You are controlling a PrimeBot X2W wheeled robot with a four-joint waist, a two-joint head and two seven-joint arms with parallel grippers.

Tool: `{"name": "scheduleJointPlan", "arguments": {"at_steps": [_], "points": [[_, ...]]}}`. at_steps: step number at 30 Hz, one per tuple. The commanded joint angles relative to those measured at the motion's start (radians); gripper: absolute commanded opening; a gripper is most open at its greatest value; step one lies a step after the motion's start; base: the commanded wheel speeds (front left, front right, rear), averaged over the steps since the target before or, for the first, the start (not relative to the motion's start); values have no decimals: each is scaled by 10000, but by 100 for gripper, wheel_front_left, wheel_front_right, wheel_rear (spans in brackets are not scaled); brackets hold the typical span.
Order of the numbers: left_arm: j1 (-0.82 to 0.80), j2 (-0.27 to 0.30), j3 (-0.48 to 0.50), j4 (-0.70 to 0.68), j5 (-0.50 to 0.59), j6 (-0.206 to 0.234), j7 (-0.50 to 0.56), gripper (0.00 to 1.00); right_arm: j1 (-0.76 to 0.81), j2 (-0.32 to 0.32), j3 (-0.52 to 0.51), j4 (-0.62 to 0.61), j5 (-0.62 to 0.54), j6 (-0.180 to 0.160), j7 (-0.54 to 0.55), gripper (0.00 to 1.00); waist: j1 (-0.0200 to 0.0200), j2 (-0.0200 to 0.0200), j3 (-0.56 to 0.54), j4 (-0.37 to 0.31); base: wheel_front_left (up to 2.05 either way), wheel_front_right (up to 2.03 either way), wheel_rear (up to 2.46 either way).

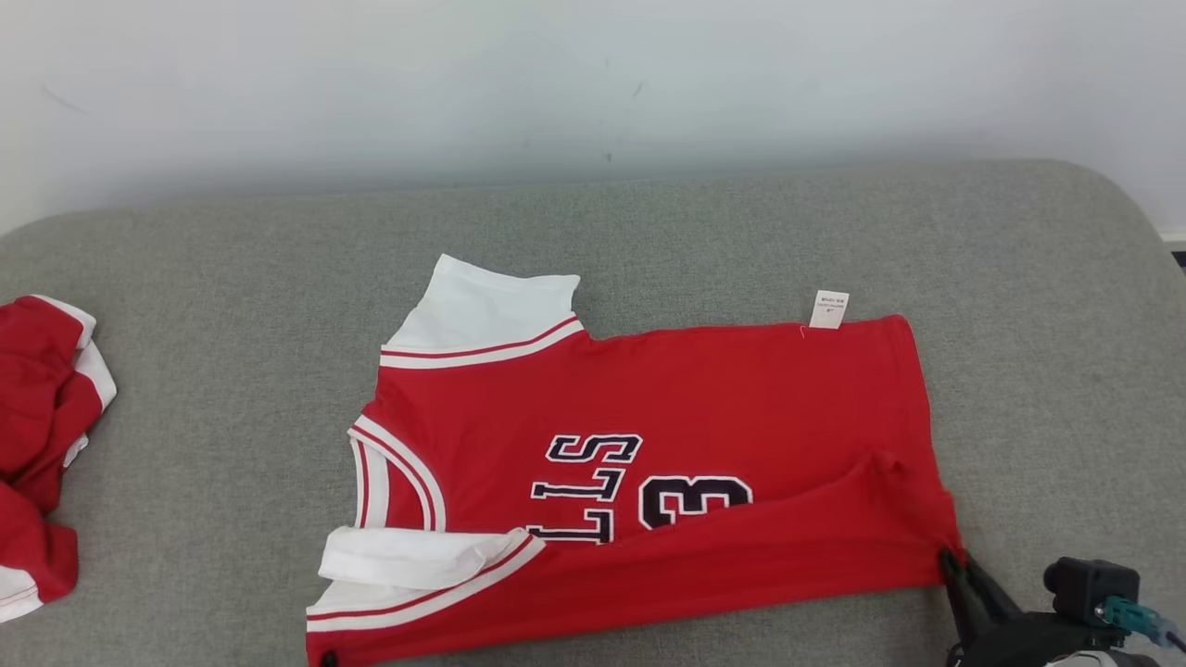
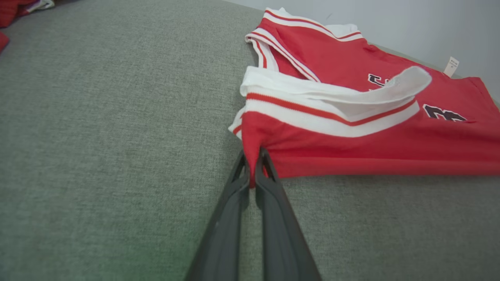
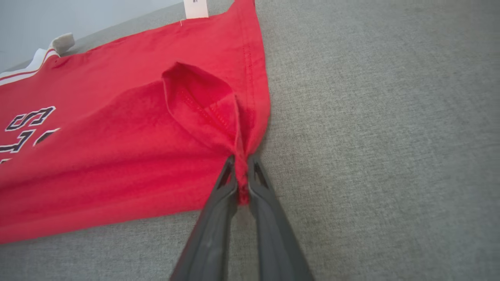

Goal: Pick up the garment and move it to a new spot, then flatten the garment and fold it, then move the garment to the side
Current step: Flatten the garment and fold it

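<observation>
Our right gripper (image 3: 241, 163) and left gripper (image 2: 254, 157), fingers low, each pinch shut on a bottom corner of the garment (image 1: 667, 389); long axis left-right, neck at frame left.

R gripper (image 3: 242, 160) pinching red jersey (image 3: 117, 156) hem corner, fabric bunched, on grey cushion (image 3: 371, 136).

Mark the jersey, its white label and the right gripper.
jersey (image 1: 695, 389): head view, plain red cloth beyond the numerals.
white label (image 1: 828, 308): head view, middle of the tag at the far edge.
right gripper (image 3: 242, 160): right wrist view, between the fingertips pinching a red corner.
</observation>
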Motion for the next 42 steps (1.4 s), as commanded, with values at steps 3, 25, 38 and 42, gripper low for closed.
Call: {"name": "scheduleJointPlan", "arguments": {"at_steps": [3, 25, 38, 42], "points": [[31, 39, 18, -4, -42, 62, -41, 40, 215, -27, -235, -204, -329, -16, -37, 100, 1, 0, -57, 16, 0, 0, 0], [22, -7, 655, -2527, 424, 988, -39, 100, 825, 985, -1185, -1641, -1472, -16, -1865, 100, 1, 0, -446, 394, 0, 0, 0], [-1693, 455, 448, -1789, 547, 16, -38, 100, 30, 1313, -740, -1578, -1806, -16, -1908, 100, 1, 0, 90, -338, 0, 0, 0], [-2959, 1058, -29, -1299, 352, -235, 204, 100, -479, 1447, -638, -1437, -1885, -16, -1997, 100, 1, 0, 537, -856, 0, 0, 0]]}}
